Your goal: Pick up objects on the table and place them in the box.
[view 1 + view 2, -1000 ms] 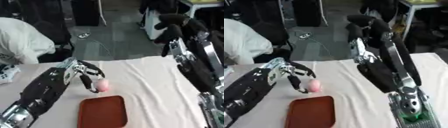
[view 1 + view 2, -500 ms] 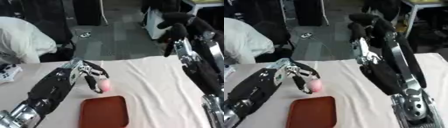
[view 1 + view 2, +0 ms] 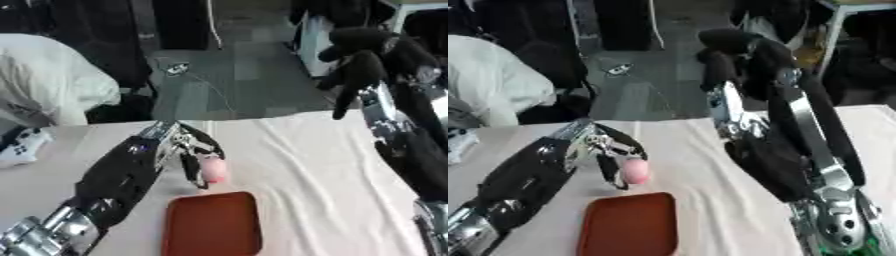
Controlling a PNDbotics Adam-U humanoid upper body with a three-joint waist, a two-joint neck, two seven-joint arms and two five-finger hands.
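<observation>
A small pink ball (image 3: 213,169) lies on the white cloth just above the top edge of a red-brown shallow box (image 3: 213,224). My left hand (image 3: 179,148) comes in from the lower left. Its fingers (image 3: 609,171) curl down the ball's left side and its thumb lies over the top, so the hand is shut on the ball. Whether the ball still touches the cloth is hidden. My right hand (image 3: 360,56) hangs raised at the upper right, well above the table, with relaxed fingers drooping and nothing in it.
White cloth (image 3: 306,165) covers the table, whose far edge runs just behind the left hand. A white bundle (image 3: 48,90) sits at the far left. In the right eye view my right arm (image 3: 794,150) fills the middle right.
The left hand's fingers are still round the pink ball, which stays beside the box's top edge. The view has shifted a little. The right hand stays raised.
</observation>
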